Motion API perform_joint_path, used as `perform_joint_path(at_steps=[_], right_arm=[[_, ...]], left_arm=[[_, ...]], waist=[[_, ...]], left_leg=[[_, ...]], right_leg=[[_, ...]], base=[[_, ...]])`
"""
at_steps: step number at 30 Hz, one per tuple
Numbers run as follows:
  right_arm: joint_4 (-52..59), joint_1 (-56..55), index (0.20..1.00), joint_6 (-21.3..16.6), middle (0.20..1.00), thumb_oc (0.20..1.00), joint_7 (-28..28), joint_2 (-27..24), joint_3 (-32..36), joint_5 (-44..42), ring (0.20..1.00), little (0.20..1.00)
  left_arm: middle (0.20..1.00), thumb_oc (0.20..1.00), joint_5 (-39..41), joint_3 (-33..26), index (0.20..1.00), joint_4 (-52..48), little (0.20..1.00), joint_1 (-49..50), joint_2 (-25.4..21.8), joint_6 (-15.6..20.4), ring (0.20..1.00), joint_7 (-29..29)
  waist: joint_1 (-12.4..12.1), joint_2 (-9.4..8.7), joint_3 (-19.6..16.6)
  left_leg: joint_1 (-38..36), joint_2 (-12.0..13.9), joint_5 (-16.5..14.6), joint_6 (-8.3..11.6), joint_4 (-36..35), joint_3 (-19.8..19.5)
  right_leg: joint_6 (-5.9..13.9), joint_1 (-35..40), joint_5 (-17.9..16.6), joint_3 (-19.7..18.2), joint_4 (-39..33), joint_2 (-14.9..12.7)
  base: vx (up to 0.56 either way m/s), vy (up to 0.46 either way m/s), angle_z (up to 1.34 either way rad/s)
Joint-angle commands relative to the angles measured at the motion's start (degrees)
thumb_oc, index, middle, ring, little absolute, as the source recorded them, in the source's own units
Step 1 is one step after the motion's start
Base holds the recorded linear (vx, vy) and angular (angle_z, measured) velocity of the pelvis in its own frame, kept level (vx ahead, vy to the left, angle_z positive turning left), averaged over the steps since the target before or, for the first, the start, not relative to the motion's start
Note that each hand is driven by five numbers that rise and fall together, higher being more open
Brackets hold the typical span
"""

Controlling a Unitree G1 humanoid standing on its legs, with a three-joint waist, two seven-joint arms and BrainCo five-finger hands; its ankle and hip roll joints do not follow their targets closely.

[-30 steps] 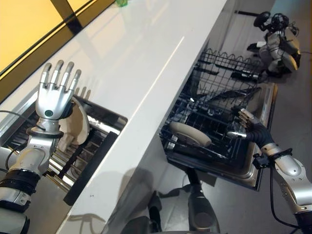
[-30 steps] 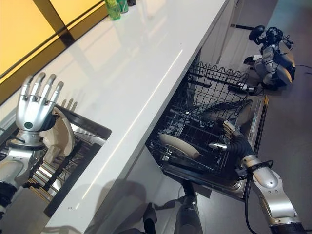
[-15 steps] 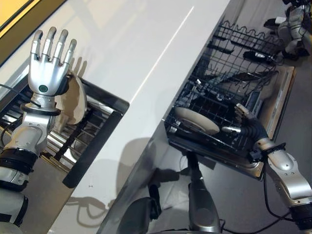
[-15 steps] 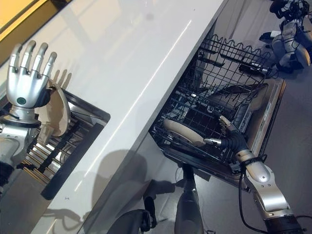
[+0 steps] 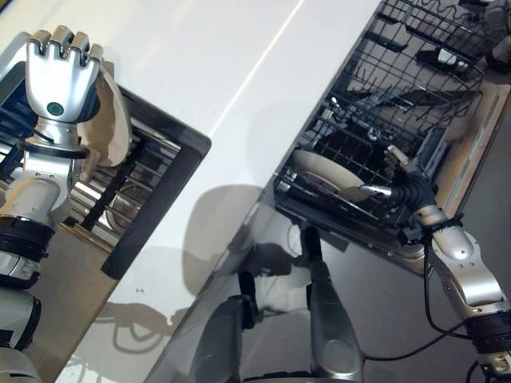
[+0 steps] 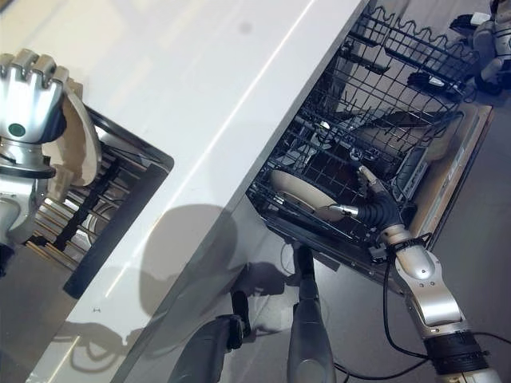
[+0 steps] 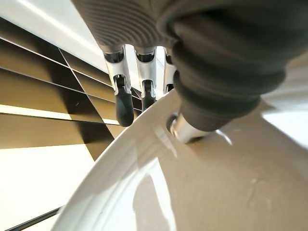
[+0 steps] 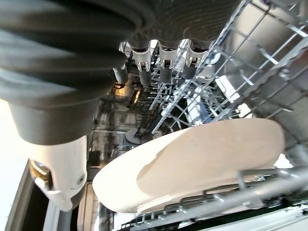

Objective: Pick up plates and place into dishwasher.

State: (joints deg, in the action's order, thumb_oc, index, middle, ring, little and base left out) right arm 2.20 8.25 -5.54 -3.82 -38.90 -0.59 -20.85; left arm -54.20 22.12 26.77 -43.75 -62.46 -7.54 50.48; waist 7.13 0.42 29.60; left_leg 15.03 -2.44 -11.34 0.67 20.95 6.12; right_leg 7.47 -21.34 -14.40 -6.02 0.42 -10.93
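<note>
Gripping came first at this moment: the left hand (image 5: 57, 76) had its fingers curled over the upper rim of a cream plate (image 5: 112, 128) that stood on edge in the dish rack (image 5: 164, 195), at about ten o'clock in the left eye view. In the left wrist view the dark fingertips (image 7: 124, 108) hooked over the plate's edge while the thumb pressed against its face, so the hand looked clamped on the plate, though the plate had not yet left the rack.

Across the white countertop (image 5: 239, 72), at about three o'clock, the dishwasher basket (image 5: 375, 120) stood pulled out, and a second plate (image 5: 327, 171) already lay tilted among the wires at its near edge. The right hand (image 5: 403, 185) hovered just beside that plate with its fingers relaxed and loosely spread, holding nothing; the right wrist view showed the plate (image 8: 192, 163) resting on the wires just below the straight fingers.

I judged the step to be the pick of the next plate. The next move likely called for a straight lift clear of the rack's bars, then a carry over the counter toward three o'clock, with the right hand drawn aside to free a slot.
</note>
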Motion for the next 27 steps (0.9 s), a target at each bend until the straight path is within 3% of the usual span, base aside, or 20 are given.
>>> perform_joint_path(at_steps=[1, 10, 15, 17, 22, 27], right_arm=[[3.39, 2.21, 1.0, -3.12, 1.0, 1.0, -0.59, -1.34, 4.96, 0.67, 1.0, 1.0], [3.11, 0.29, 1.0, -2.91, 1.0, 1.0, -2.01, -1.31, 6.59, 0.44, 1.0, 1.0], [3.09, -1.28, 1.0, -2.99, 1.0, 1.0, -2.45, -1.39, 7.23, -0.25, 1.0, 1.0], [2.95, -2.14, 1.0, -2.92, 1.0, 1.0, -2.74, -0.91, 7.66, -0.25, 1.0, 1.0], [2.88, -4.28, 1.0, -1.78, 1.0, 1.0, -3.19, 1.01, 8.52, 0.11, 1.0, 1.0], [3.41, -6.33, 1.0, -0.08, 1.0, 1.0, -3.97, 2.11, 8.96, 0.19, 1.0, 1.0]], left_arm=[[0.2, 0.2, 0.14, -2.67, 0.2, 2.49, 0.2, 2.97, -2.83, 1.27, 0.2, -2.2], [0.2, 0.2, 0.7, -5.51, 0.2, 1.54, 0.2, 7.32, -2.22, 2.22, 0.2, -0.93], [0.2, 0.2, 5.62, -8.66, 0.2, 1.44, 0.2, 10.41, -1.3, -3.0, 0.2, 4.69], [0.2, 0.2, 8.95, -12.08, 0.2, 1.81, 0.2, 12.14, 0.49, -4.13, 0.2, 9.73], [0.2, 0.2, 13.05, -19.74, 0.2, 0.39, 0.2, 15.44, 5.06, -2.77, 0.2, 15.43], [0.2, 0.2, 15.9, -25.49, 0.2, -1.9, 0.2, 18.87, 7.77, -1.17, 0.2, 17.37]], waist=[[-0.91, 0.56, 0.19], [-0.76, 0.98, -0.71], [-0.7, 0.96, -1.88], [-0.93, 0.72, -2.7], [-1.57, 0.1, -5.51], [-2.0, -0.37, -8.73]], left_leg=[[0.56, -0.93, 8.35, -1.88, -9.0, -1.59], [-2.08, -1.12, 8.41, -1.64, -9.87, -2.36], [-3.75, -1.16, 8.46, -1.55, -10.78, -2.57], [-4.74, -1.31, 8.38, -1.54, -10.91, -2.92], [-7.92, -1.48, 8.55, -1.35, -12.44, -3.92], [-11.89, -1.52, 8.58, -1.07, -14.53, -4.55]], right_leg=[[3.35, 3.5, 6.03, 1.73, 5.07, -1.34], [3.11, 5.22, 6.27, 2.05, 5.12, -1.48], [3.08, 6.55, 6.44, 2.28, 4.69, -1.53], [3.06, 7.52, 6.6, 2.55, 4.61, -1.7], [3.01, 10.73, 7.16, 3.66, 3.98, -1.87], [3.01, 14.74, 8.06, 4.31, 2.89, -1.7]], base=[[0.0, 0.0, 0.0], [0.01, -0.001, -0.05], [0.03, -0.005, -0.02], [0.07, -0.022, 0.0], [0.1, -0.039, 0.02], [0.13, -0.025, 0.12]])
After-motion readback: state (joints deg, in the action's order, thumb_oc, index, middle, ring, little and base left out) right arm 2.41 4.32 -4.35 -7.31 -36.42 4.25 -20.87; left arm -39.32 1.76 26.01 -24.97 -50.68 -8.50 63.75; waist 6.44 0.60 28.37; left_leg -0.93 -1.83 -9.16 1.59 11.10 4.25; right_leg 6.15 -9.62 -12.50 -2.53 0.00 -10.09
